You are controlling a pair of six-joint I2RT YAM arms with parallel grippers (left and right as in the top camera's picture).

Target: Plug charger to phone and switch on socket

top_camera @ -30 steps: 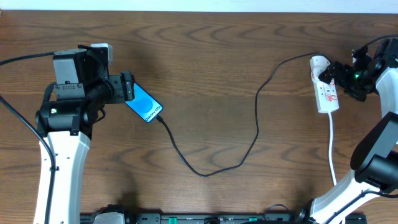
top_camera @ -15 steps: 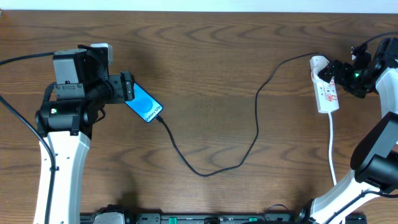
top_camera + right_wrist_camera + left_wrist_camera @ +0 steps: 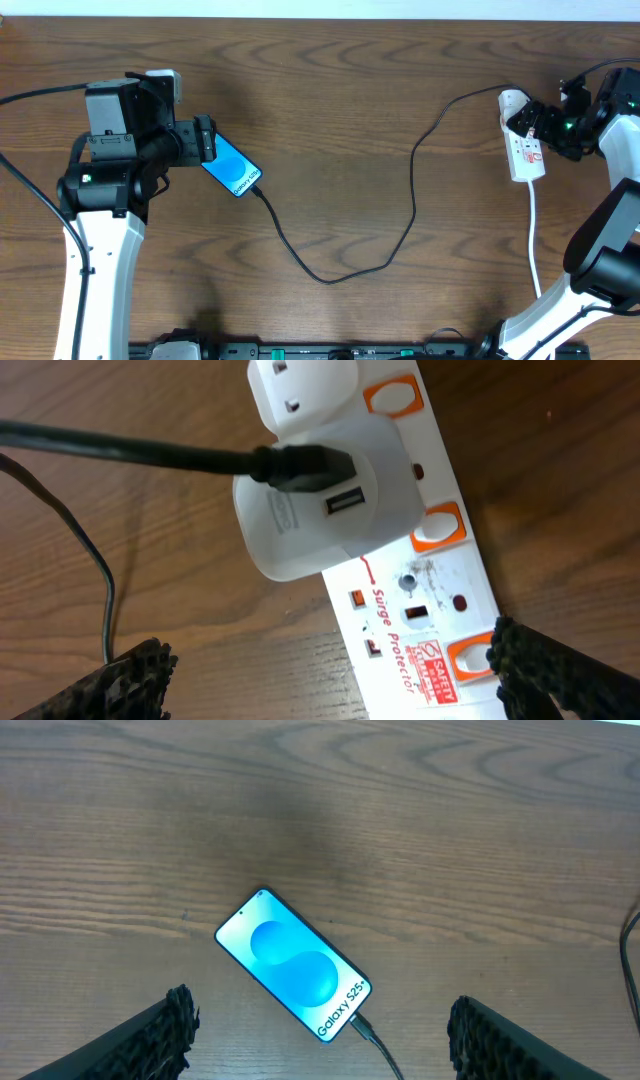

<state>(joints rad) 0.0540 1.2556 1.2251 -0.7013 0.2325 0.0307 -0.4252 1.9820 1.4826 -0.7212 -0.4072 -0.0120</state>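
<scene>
While hovering above the table (image 3: 330,80), spreads the left gripper (image 3: 322,1045) wide over the phone (image 3: 292,965), gripping nothing. Shows the phone lying flat, screen up, at a slant on the table's left side, with the charger (image 3: 414,190) plugged into its lower end. Follows the charger in a loose loop across the wood to a white adapter (image 3: 310,530) seated in the socket (image 3: 440,565). Holds the right gripper (image 3: 345,675) fully apart over the socket at far right, clamping nothing.

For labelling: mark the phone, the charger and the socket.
phone (image 3: 292,965): left wrist view, middle of its blue screen.
charger (image 3: 414,190): overhead view, mid-run of the black cable.
socket (image 3: 440,630): right wrist view, white body beside the red lettering.
</scene>
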